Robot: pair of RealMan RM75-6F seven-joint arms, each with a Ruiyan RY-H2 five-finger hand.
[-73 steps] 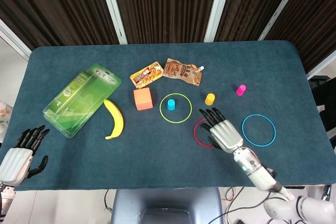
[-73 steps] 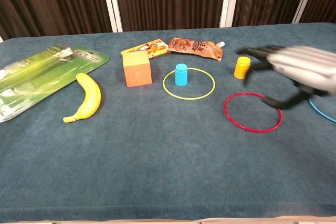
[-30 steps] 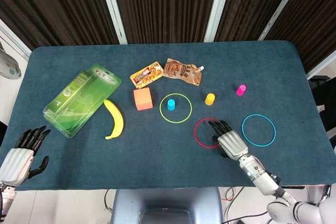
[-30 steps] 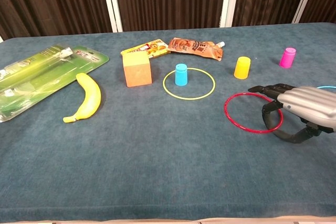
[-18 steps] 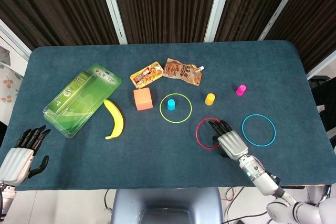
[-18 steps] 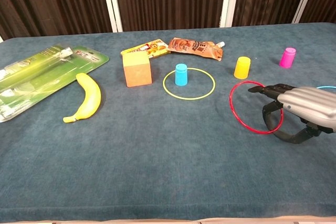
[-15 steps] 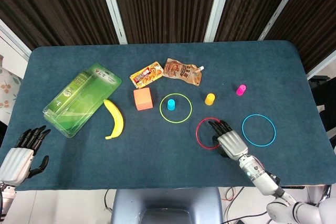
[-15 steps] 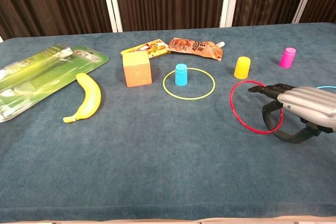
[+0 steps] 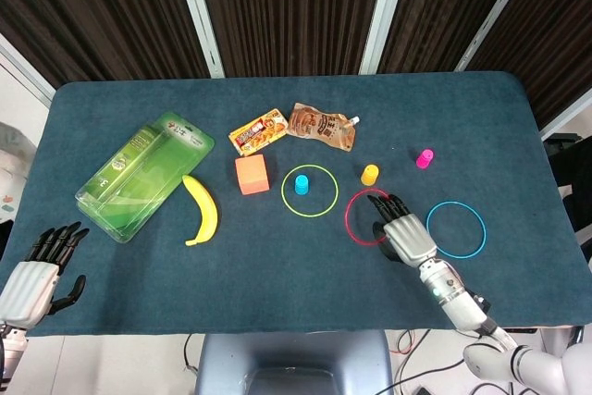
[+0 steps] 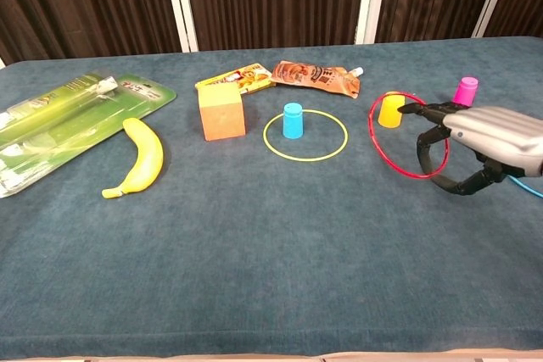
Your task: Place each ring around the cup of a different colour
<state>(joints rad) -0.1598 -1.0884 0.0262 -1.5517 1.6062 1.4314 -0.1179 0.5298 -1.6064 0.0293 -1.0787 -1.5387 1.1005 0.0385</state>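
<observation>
My right hand (image 9: 400,230) holds the red ring (image 9: 346,216) by its right side, lifted off the cloth. In the chest view the red ring (image 10: 369,131) hangs tilted from that hand (image 10: 479,142), its top rim in front of the yellow cup (image 10: 391,110). From the head view the yellow cup (image 9: 370,173) stands just beyond the ring. The blue cup (image 9: 302,183) sits inside the yellow-green ring (image 9: 310,216). A pink cup (image 9: 425,158) stands to the right and a blue ring (image 9: 485,229) lies flat beside my right hand. My left hand (image 9: 37,270) is empty at the near left corner, fingers apart.
A banana (image 9: 202,210), an orange cube (image 9: 252,174) and a green blister pack (image 9: 143,173) lie on the left half. Two snack packets (image 9: 258,130) (image 9: 321,126) sit behind the cups. The blue tablecloth (image 9: 277,275) reaches the near edge.
My right hand came down onto the red ring, gripped it, and has now lifted it and carried it toward the yellow cup. The left hand has not moved.
</observation>
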